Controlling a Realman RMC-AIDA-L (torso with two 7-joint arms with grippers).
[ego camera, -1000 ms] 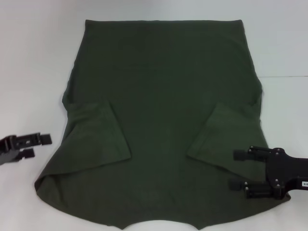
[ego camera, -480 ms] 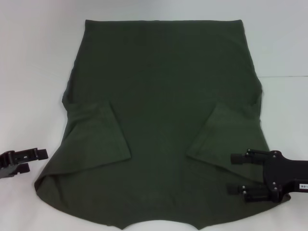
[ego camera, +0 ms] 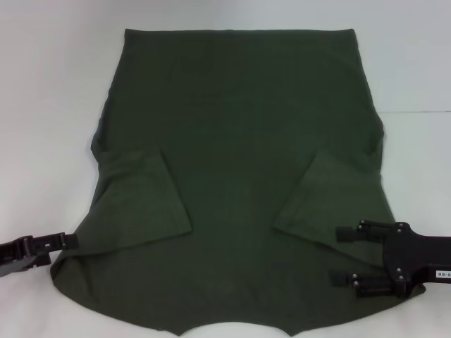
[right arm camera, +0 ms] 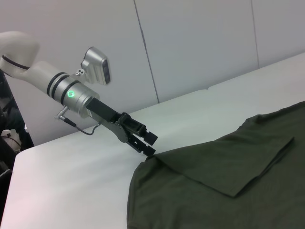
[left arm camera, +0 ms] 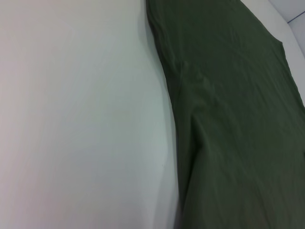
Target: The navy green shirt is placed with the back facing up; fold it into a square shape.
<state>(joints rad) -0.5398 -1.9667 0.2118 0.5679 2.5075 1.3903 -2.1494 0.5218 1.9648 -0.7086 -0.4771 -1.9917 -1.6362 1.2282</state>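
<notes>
A: Where's the shirt (ego camera: 239,176)?
B: Spread flat on the table (ego camera: 49,105), both sleeves folded inward.
A: And the grippers?
B: Left gripper (ego camera: 60,241) at the shirt's near-left edge, fingers parted. Right gripper (ego camera: 345,255) over its near-right part, released, holding nothing.

Even, bright overhead light; faint soft shadow along dark olive-green cotton shirt (ego camera: 239,176) edges; left wrist view soft, hazy; no glare.

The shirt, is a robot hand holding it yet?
No. The left gripper is open at the navy green shirt's near left edge; the right gripper is open above it.
</notes>
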